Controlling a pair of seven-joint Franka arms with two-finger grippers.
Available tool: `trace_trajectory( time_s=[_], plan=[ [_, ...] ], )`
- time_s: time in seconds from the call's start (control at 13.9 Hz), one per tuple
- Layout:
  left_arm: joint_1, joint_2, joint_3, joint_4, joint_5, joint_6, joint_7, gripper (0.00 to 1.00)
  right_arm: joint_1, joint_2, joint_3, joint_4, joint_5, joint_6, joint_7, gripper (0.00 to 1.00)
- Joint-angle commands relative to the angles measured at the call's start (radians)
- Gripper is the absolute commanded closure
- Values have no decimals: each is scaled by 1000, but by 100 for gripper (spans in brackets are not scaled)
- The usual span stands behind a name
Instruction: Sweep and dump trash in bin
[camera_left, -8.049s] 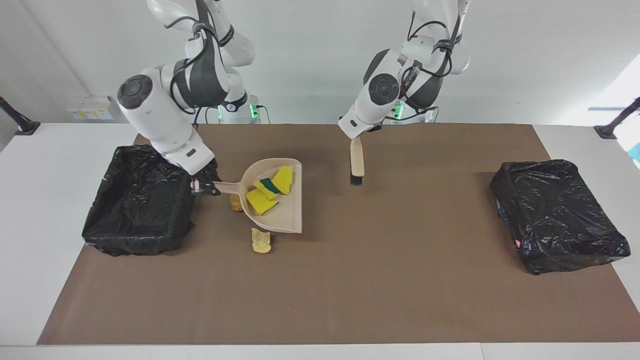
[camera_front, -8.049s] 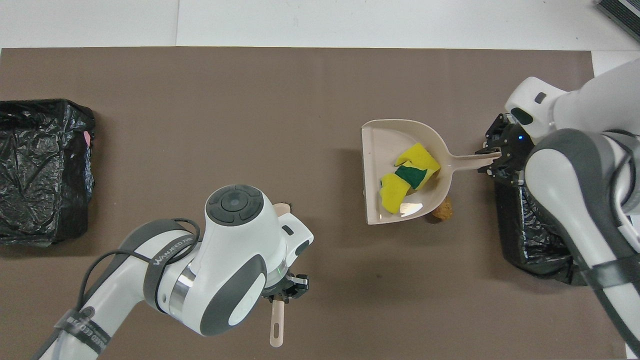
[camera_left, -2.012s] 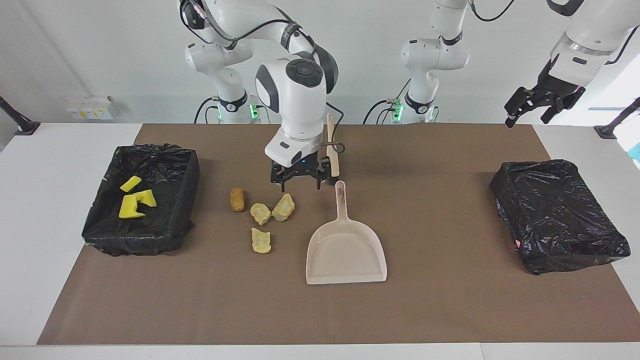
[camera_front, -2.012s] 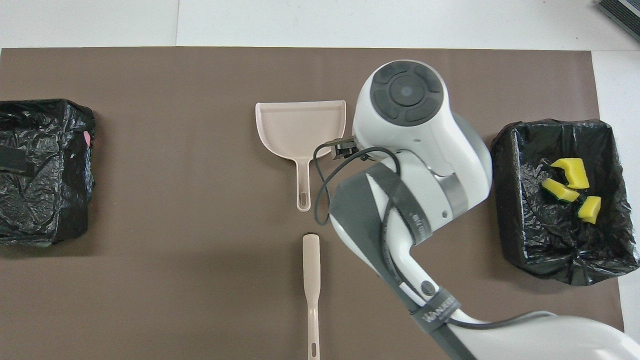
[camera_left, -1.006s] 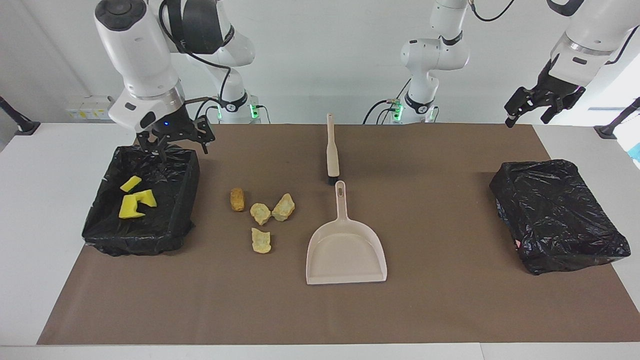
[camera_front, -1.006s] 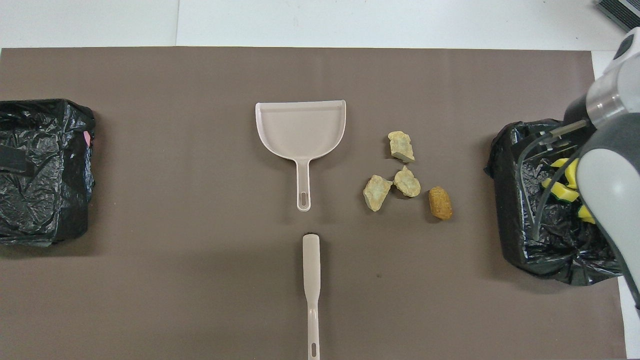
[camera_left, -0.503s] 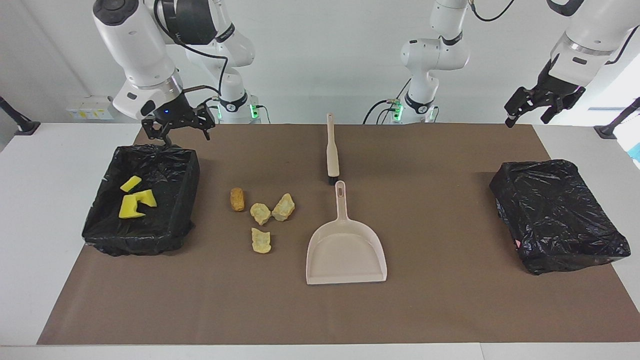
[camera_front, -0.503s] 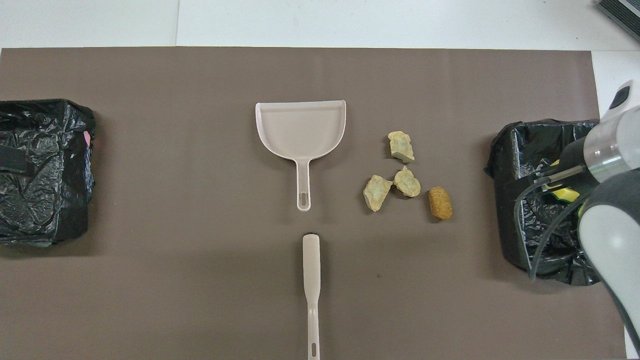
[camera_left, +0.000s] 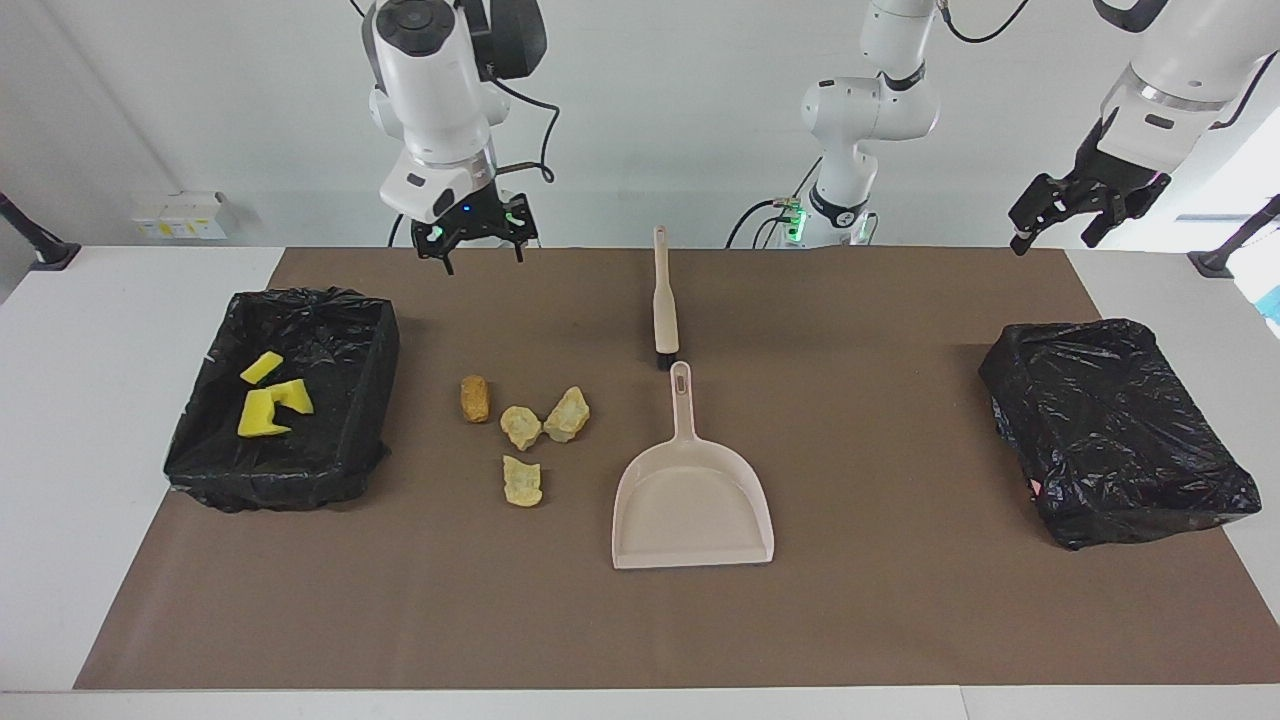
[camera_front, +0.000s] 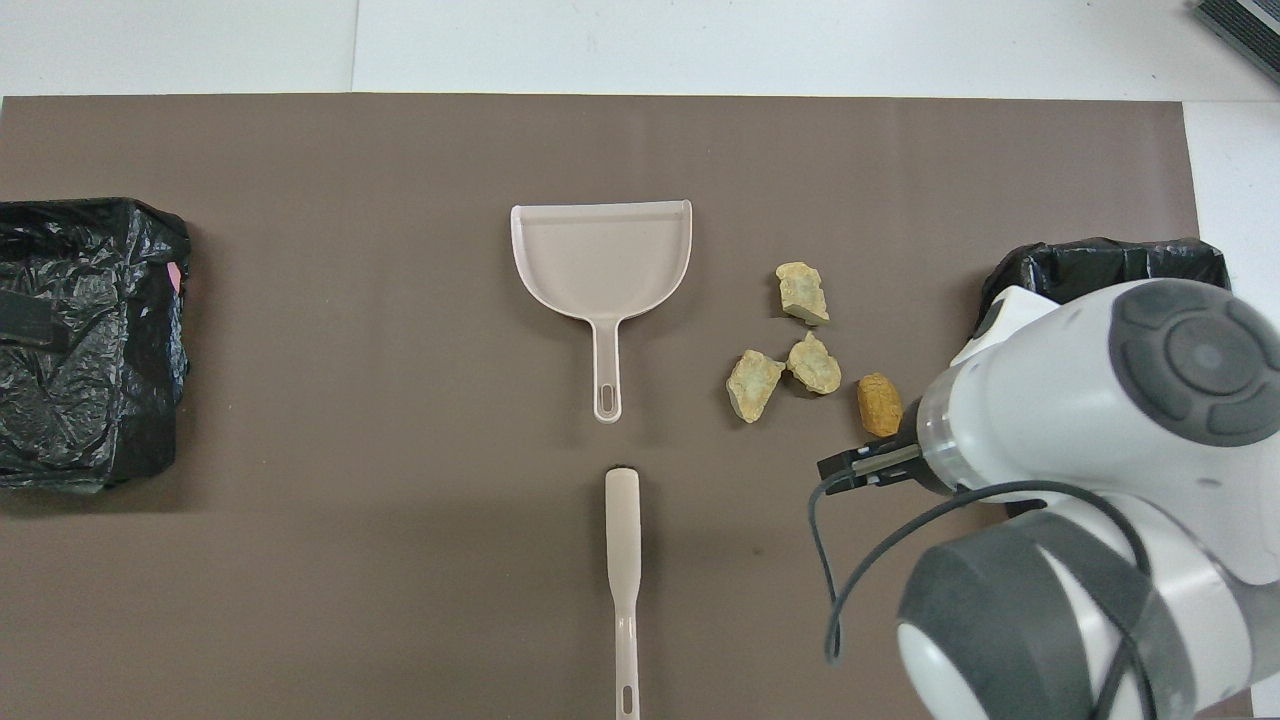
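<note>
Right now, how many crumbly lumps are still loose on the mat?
4. Brown lump lies nearest the bin with sponge bits; two pale lumps touch beside it toward the dustpan; the fourth lies farther from the robots. None appears hidden.

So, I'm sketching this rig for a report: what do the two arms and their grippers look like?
Both arms are glossy white with dark grey joint bands and round grey end caps. The right gripper and left gripper are black, skeletal linkages. Black cables loop outside the arms, and green lights glow at the bases.
</note>
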Motion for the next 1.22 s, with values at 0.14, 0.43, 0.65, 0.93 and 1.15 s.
trace_trajectory(
  time_s=[0.14, 0.43, 0.65, 0.93, 1.15],
  plan=[
    [9, -6, -9, 7, 17, -18, 0, 0, 146, -4, -5, -124, 57, 130, 180, 0],
    [9, -6, -9, 7, 17, -18, 0, 0, 235, 33, -5, -179, 122, 215, 297, 0],
    [9, -6, -8, 7, 18, -20, 10, 0, 348, 40, -5, -240, 159, 333, 485, 0],
    [8, -21, -9, 0, 20, -56, 0, 0, 494, 69, -5, -344, 131, 523, 648, 0],
    [-3, -24, -19, -7, 14, -79, 18, 0, 579, 132, -5, -348, -16, 548, 774, 0]
  ],
)
